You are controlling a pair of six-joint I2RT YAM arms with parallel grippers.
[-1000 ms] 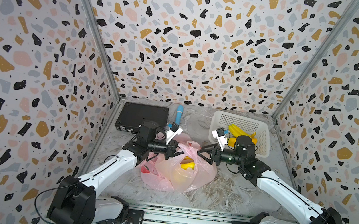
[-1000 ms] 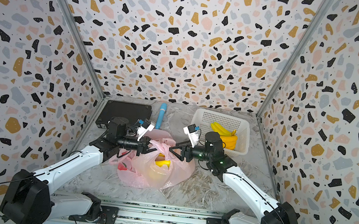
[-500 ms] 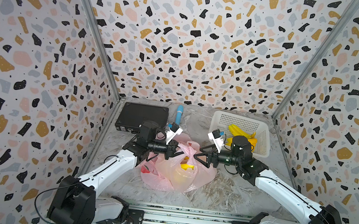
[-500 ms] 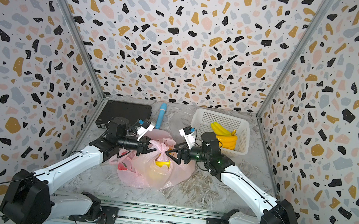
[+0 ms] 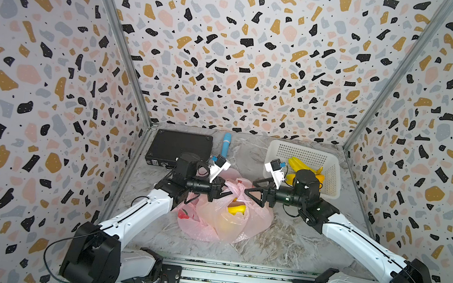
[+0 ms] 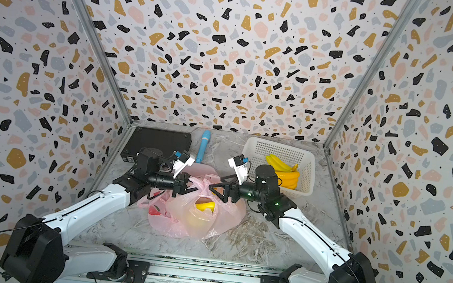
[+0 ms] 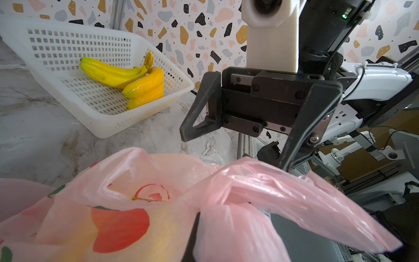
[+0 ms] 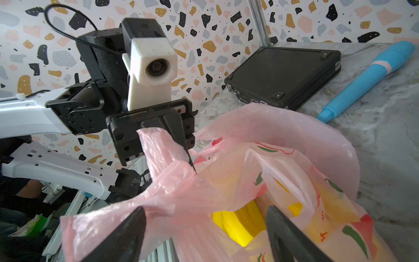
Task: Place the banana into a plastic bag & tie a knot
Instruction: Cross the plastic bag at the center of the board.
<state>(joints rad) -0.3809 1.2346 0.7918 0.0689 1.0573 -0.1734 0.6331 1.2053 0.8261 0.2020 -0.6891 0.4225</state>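
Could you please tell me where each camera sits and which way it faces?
Both top views: above the arm bases, looking down toward the back wall; both arms, left hand and right hand meet over the pink bag.
Left wrist: on left arm, facing the open right hand and white basket; own hand mostly hidden under bag.
Right wrist: on right arm, facing the left hand shut on the bag; own fingers frame the banana.
Shared: all see the bag.

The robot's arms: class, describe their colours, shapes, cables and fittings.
The left arm and right arm have white tapered links between black joint housings. The left gripper and right gripper are black with triangular fingers. Each wrist carries a white camera mount; black cables loop by the joints.
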